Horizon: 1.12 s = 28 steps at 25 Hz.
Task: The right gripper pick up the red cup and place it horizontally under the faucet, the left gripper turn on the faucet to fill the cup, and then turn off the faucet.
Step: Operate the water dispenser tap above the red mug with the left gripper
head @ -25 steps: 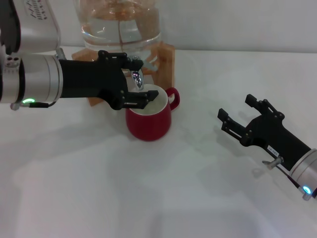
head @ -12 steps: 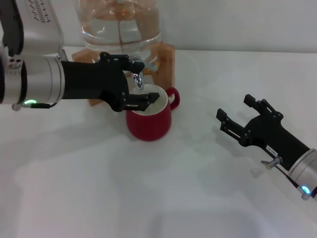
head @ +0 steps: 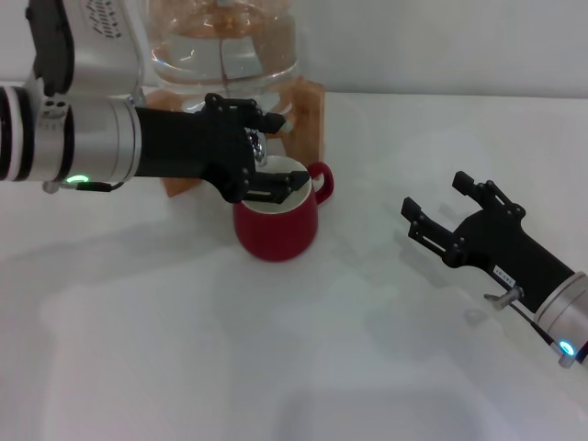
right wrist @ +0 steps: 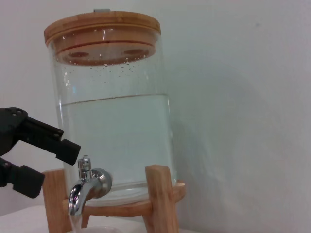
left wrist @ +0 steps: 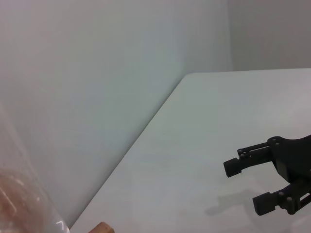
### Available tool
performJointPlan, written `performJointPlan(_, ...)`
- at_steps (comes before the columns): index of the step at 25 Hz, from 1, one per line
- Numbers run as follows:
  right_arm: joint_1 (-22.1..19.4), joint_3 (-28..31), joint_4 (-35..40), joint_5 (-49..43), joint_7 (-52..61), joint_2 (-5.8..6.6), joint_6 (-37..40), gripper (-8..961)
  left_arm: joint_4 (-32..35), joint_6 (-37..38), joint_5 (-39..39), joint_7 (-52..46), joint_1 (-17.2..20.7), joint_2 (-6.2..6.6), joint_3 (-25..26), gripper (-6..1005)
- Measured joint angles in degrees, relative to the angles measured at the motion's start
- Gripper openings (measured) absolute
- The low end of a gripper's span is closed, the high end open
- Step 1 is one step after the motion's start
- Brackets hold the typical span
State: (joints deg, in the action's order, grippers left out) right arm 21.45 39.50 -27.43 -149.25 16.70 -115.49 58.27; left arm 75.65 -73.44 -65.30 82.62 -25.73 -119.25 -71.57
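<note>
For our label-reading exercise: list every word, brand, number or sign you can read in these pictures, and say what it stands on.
None can be read.
Small white label on the right gripper, a black two-fingered claw: too small to read.
Rounded dark-red ceramic cup, clear glass water jar with wooden lid: no text visible.

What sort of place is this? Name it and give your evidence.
Probably a lab or test bench staged as a drinks station: a bare white table against a plain wall, with only a glass water jar on a wooden stand, its faucet, and a red cup.
</note>
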Motion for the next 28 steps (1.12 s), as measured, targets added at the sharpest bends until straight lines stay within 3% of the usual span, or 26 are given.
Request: performJointPlan(28, 0.0, 0.2, 0.0, 0.0, 0.0, 0.0, 0.0, 869, -2.4, 0.5, 0.2, 0.2, -2.4, 0.16, 0.0, 757)
